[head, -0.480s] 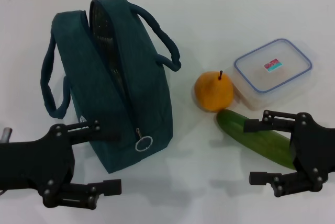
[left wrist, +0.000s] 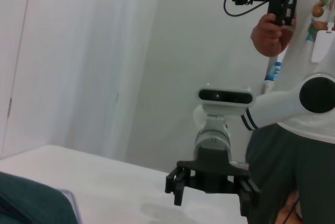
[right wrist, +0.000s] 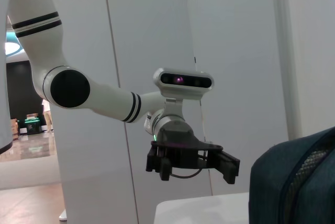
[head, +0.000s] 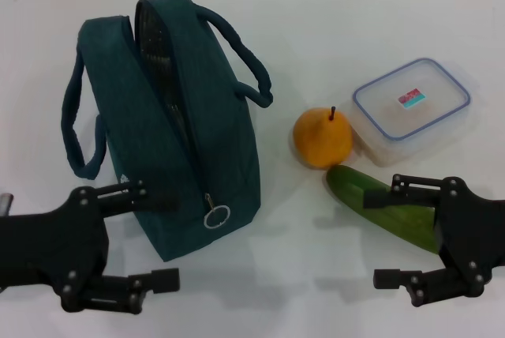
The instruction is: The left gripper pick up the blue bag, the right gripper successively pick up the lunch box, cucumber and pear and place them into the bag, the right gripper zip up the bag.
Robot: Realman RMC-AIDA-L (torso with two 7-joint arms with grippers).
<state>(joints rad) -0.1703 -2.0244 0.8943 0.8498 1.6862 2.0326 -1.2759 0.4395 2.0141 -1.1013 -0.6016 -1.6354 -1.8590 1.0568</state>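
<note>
The blue bag lies on the white table, its zip partly open with silver lining showing and the ring pull toward me. At the front left my left gripper stands open, its upper finger above the bag's near corner. The orange pear sits to the right of the bag. Behind the pear is the clear lunch box with its blue-rimmed lid. The dark green cucumber lies in front of the pear. My right gripper is open at the front right, over the cucumber's near end.
Bare white table lies between the two grippers. The left wrist view shows the right gripper far off and a person holding a camera. The right wrist view shows the left gripper and a corner of the bag.
Both grippers have barely moved. The bag, pear, lunch box and cucumber have not moved.
</note>
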